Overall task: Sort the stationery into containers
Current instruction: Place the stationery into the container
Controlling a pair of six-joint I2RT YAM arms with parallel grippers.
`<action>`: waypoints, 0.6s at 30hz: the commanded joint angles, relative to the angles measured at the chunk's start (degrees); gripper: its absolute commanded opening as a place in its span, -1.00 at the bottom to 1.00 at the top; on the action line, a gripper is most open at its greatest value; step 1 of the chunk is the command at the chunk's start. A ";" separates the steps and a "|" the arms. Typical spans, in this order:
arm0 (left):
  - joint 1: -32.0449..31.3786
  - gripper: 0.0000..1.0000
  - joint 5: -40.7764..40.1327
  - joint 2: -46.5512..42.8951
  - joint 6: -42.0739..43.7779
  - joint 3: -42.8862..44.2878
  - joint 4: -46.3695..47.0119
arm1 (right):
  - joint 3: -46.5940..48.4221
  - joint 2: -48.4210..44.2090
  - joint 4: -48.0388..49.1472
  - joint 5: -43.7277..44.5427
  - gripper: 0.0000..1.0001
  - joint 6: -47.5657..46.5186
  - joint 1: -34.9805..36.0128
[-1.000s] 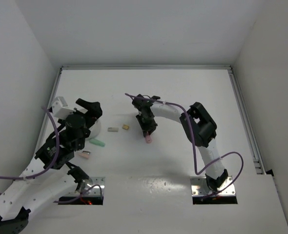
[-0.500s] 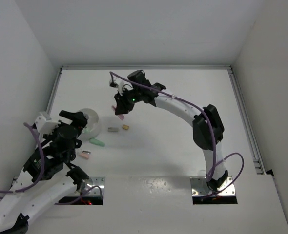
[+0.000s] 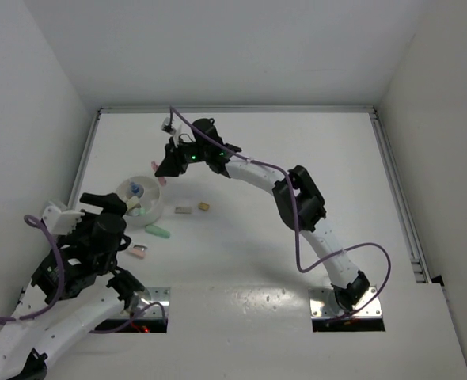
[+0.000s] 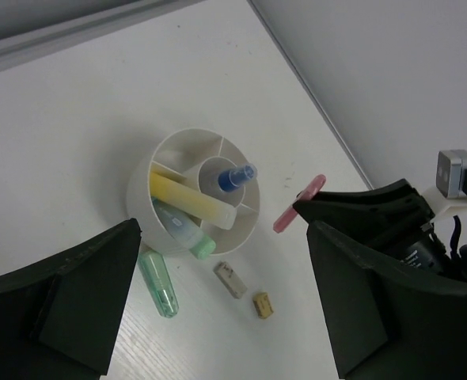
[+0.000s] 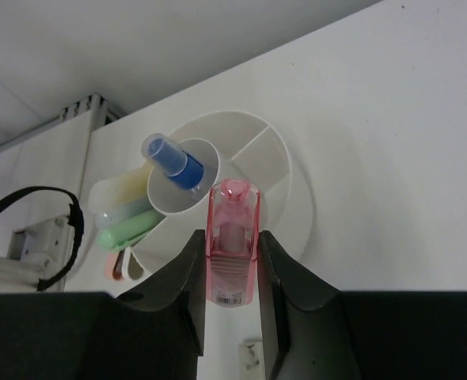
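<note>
The round white bowl [image 3: 141, 199] has compartments around a central cup. It holds a yellow marker [image 4: 187, 196], a blue-and-green marker [image 4: 184, 231] and the blue-tipped pen [image 4: 235, 177]. My right gripper [image 3: 165, 167] is shut on a pink marker [image 5: 233, 237] and holds it in the air at the bowl's [image 5: 285, 178] rim, cap end toward the central cup. The pink marker also shows in the left wrist view [image 4: 299, 203], just right of the bowl [image 4: 142, 178]. My left gripper [image 4: 224, 231] is open and empty, high above the bowl and back toward the near left [image 3: 113, 207].
On the table near the bowl lie a green marker [image 4: 158, 282], a grey block [image 4: 231, 279], a tan block [image 4: 262, 305] and a pink item [image 3: 139, 252]. The side wall and table rail [image 3: 87, 158] run just left of the bowl.
My right gripper has carried the pink marker from mid-table up and left to the bowl's edge. My left arm has drawn back toward the near left, uncovering the bowl.
</note>
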 commanded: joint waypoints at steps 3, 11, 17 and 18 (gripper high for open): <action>-0.46 0.84 -6.16 -3.82 -1.52 2.56 -4.75 | 1.06 0.28 16.83 -5.76 -1.00 8.67 1.47; -3.88 0.84 -9.42 -8.04 -5.20 2.56 -9.94 | -0.87 1.33 23.43 -8.23 -1.00 11.13 2.53; -5.73 0.84 -9.42 -9.37 -5.74 0.80 -9.95 | -2.54 3.54 24.40 -11.83 -1.00 10.44 3.06; -5.73 0.84 -9.42 -8.67 -5.74 0.10 -9.34 | -2.55 3.54 24.40 -11.83 -1.00 10.43 3.06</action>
